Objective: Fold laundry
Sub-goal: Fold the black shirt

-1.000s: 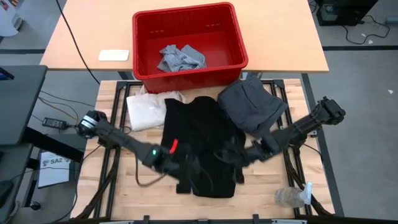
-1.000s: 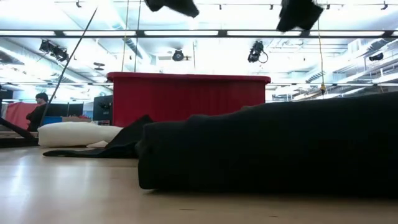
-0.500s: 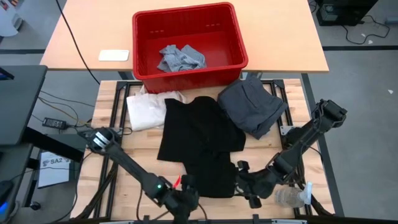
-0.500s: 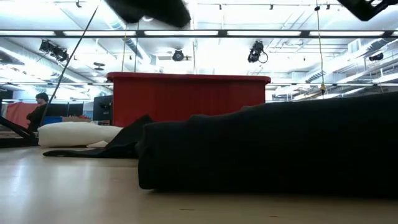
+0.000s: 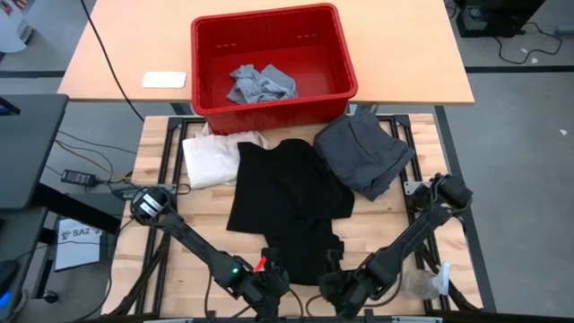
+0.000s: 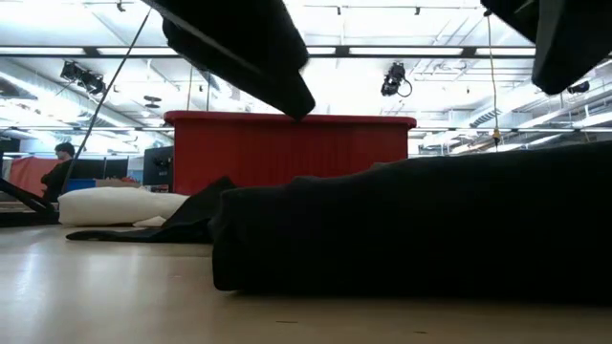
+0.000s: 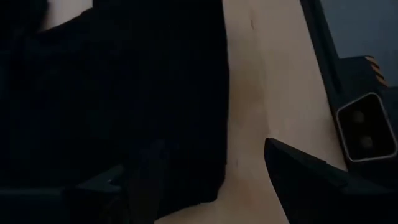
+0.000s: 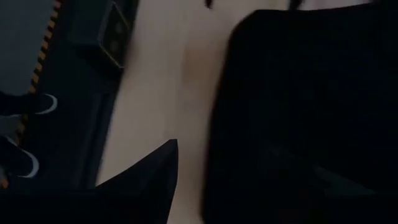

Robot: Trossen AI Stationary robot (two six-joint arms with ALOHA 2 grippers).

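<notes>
The black garment (image 5: pixel 291 193) lies flat on the table's middle, wide at its far part and narrower toward the near edge; the low view shows it as a thick dark fold (image 6: pixel 411 229). My left gripper (image 5: pixel 272 285) hangs open over its near left corner, one finger (image 7: pixel 146 180) above the cloth, the other (image 7: pixel 298 174) above bare wood. My right gripper (image 5: pixel 336 285) hangs open over the near right corner (image 8: pixel 249 124). In the low view both stand above the cloth, apart from it.
A dark grey garment (image 5: pixel 363 152) lies at the far right and a cream tote bag (image 5: pixel 208 157) at the far left. The red bin (image 5: pixel 206 54) behind holds a light grey T-shirt (image 5: pixel 260 82). A clear bottle (image 5: pixel 421 284) lies near the right front corner.
Both grippers have gone from over the black garment's middle toward the table's near edge and down, ending over its near corners. The right one has also rolled. The garment lies as before.
</notes>
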